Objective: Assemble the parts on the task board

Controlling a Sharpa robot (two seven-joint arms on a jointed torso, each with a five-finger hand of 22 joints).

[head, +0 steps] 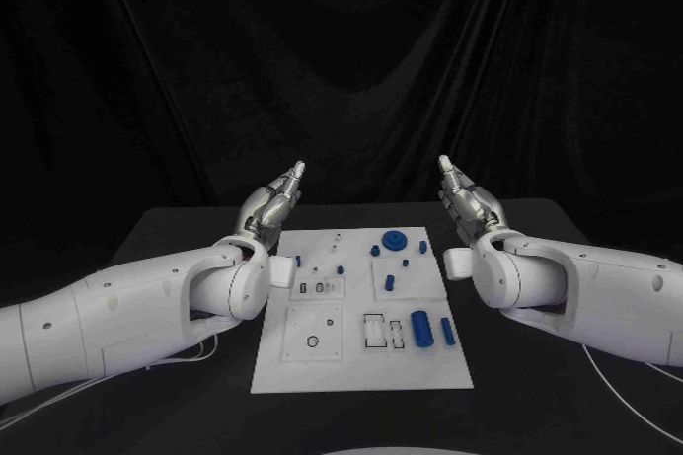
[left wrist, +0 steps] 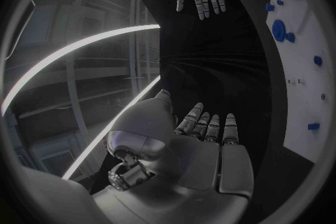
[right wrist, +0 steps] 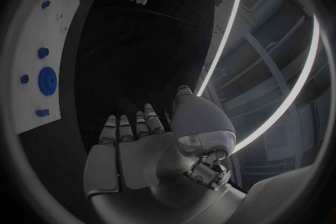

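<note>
Task board [head: 363, 371] is lying flat in the middle of the black table [head: 171, 228], and it is the landmark here. On its near part, blue parts [head: 422, 329] are lying toward the right side; more blue parts [head: 390, 242] are sitting at its far edge. Left hand [head: 273, 203] is hanging just beyond the board's far left corner, fingers straight and apart, holding nothing. Right hand [head: 467, 200] is mirroring it beyond the far right corner, also spread and holding nothing.
</note>
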